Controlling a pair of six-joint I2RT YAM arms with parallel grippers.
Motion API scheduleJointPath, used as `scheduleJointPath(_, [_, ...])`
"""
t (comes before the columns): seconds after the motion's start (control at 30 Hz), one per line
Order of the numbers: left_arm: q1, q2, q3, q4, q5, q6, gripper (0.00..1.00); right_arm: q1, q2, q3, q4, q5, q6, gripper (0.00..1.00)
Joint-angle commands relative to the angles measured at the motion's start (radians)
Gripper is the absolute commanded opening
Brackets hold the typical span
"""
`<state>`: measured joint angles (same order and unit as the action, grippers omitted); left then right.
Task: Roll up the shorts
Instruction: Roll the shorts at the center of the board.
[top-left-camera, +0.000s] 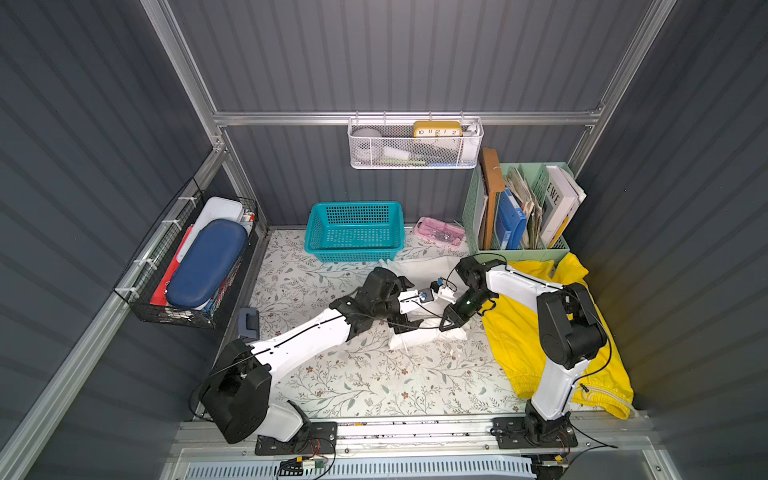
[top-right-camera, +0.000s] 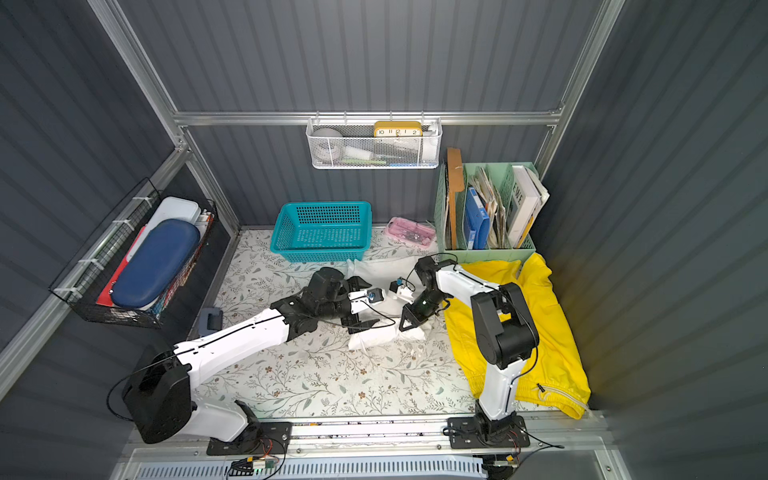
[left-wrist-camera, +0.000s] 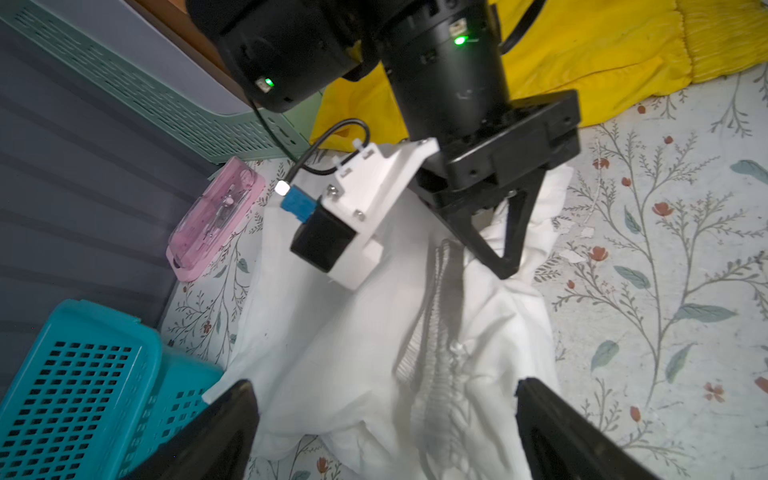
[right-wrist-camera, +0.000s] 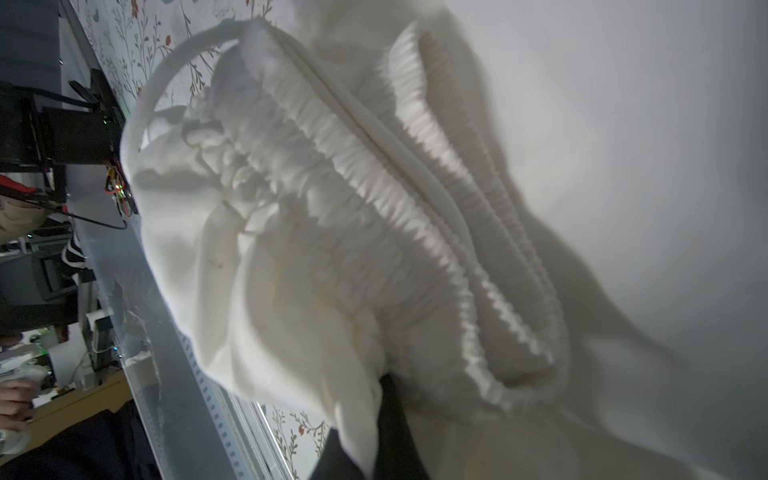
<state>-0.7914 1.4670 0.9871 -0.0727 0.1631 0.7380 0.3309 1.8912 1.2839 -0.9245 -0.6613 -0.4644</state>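
The white shorts (top-left-camera: 415, 337) (top-right-camera: 374, 337) lie bunched in the middle of the flowered table, with the gathered waistband (left-wrist-camera: 440, 365) turned up. My right gripper (top-left-camera: 445, 326) (top-right-camera: 404, 326) (left-wrist-camera: 503, 266) points down and is shut on a fold of the white shorts (right-wrist-camera: 332, 208) at the bunch's right end. My left gripper (top-left-camera: 411, 305) (top-right-camera: 368, 303) (left-wrist-camera: 386, 428) is open, above the white cloth (left-wrist-camera: 353, 332), holding nothing. The yellow shorts (top-left-camera: 519, 332) (top-right-camera: 557, 332) lie spread at the right, partly under the right arm.
A teal basket (top-left-camera: 353, 230) stands at the back, beside a pink case (top-left-camera: 440, 232) and a green file organiser (top-left-camera: 519, 208). A wire basket (top-left-camera: 191, 266) hangs on the left wall. A white mesh basket (top-left-camera: 415, 143) hangs on the back wall.
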Motion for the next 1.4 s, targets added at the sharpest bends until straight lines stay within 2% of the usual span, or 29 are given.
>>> scheduleJointPath(0.0, [-0.033,0.043,-0.015,0.031,0.005,0.033,1.00,-0.021,0.051,0.061,-0.108,-0.065,0.039,0.00])
scheduleJointPath(0.5, [-0.077,0.236,0.021,0.023,-0.012,0.049,1.00,-0.043,0.073,0.084,-0.128,-0.078,0.041,0.00])
scheduleJointPath(0.6, [-0.077,0.257,0.021,0.024,0.000,0.043,0.96,-0.046,0.075,0.085,-0.124,-0.078,0.045,0.00])
scheduleJointPath(0.63, [-0.078,0.264,0.021,0.023,0.002,0.041,0.94,-0.046,0.075,0.084,-0.124,-0.078,0.044,0.00])
scheduleJointPath(0.7, [-0.077,0.284,0.029,0.017,0.003,0.032,0.80,-0.047,0.074,0.084,-0.121,-0.080,0.044,0.00])
scheduleJointPath(0.77, [-0.077,0.308,0.045,0.004,0.003,0.020,0.57,-0.047,0.071,0.082,-0.116,-0.074,0.050,0.00])
scheduleJointPath(0.83, [-0.077,0.325,0.063,-0.012,0.008,0.012,0.41,-0.047,0.067,0.076,-0.100,-0.057,0.065,0.08])
scheduleJointPath(0.93, [-0.076,0.341,0.087,-0.041,0.025,0.008,0.29,-0.046,0.053,0.066,-0.079,-0.043,0.078,0.26])
scheduleJointPath(1.03, [-0.077,0.346,0.103,-0.054,0.053,-0.004,0.21,-0.047,0.016,0.043,-0.026,-0.014,0.101,0.44])
scheduleJointPath(1.13, [-0.077,0.342,0.119,-0.101,0.075,-0.024,0.19,-0.050,-0.044,0.009,0.043,0.022,0.121,0.53])
scheduleJointPath(1.37, [-0.072,0.340,0.168,-0.226,0.109,-0.033,0.18,-0.098,-0.199,-0.078,0.223,0.165,0.199,0.57])
